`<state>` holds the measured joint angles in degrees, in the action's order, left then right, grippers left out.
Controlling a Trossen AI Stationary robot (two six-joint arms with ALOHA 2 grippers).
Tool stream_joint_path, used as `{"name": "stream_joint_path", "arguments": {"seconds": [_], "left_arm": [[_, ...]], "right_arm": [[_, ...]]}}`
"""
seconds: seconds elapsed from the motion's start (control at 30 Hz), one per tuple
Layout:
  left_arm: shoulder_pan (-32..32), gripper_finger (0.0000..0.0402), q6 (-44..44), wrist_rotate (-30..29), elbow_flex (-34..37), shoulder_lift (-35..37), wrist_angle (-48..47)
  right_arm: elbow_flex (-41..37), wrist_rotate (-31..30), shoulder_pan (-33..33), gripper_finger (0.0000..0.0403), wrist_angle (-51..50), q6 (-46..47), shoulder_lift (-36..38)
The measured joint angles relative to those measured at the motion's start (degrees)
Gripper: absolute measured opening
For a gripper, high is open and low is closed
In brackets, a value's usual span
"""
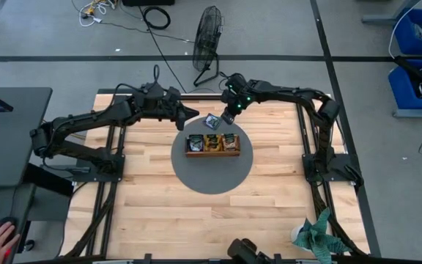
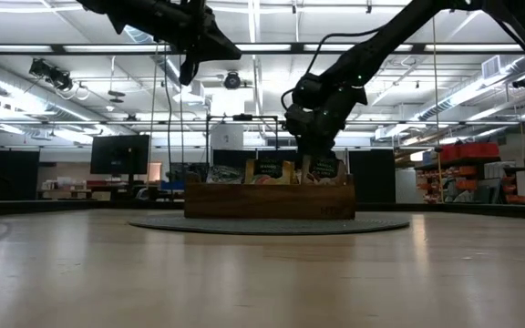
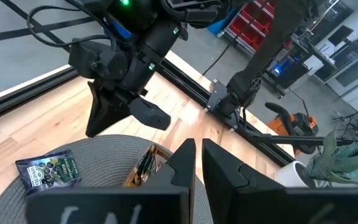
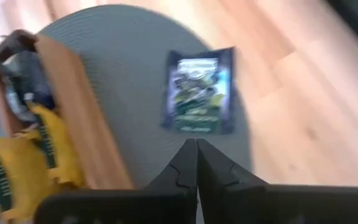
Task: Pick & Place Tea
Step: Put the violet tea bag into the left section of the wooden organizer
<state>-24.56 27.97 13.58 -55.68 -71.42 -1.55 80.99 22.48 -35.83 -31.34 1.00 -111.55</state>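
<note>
My right gripper (image 4: pixel 196 163) hangs just above the round grey woven mat (image 1: pixel 212 174), fingers pressed together with nothing between them, and the flat blue tea sachet with green print (image 4: pixel 198 92) lies loose on the mat just ahead of my fingertips, beside the long brown wooden tray (image 1: pixel 212 152) where other sachets stand. I think the danger is plain: coming down shut, I would only press or shove the sachet across the mat, perhaps under the tray wall. It lies flat, so a shallow pinch may slip off. My left gripper (image 3: pixel 197 163), nearly closed and empty, hovers close by; crowding could make us collide.
</note>
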Motion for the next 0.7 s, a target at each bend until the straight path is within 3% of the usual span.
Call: {"name": "stream_joint_path", "arguments": {"seconds": [0.47, 0.7], "left_arm": [[0.0, 0.003, 0.6, 0.0, 0.0, 0.0, -0.1], [0.0, 0.003, 1.7, -1.1, 0.0, 0.0, -0.7]], "right_arm": [[0.0, -2.0, 0.3, 0.0001, 2.0, -11.6, -4.0], [0.0, 1.5, 0.7, 0.0001, 1.5, -8.5, -6.2]]}}
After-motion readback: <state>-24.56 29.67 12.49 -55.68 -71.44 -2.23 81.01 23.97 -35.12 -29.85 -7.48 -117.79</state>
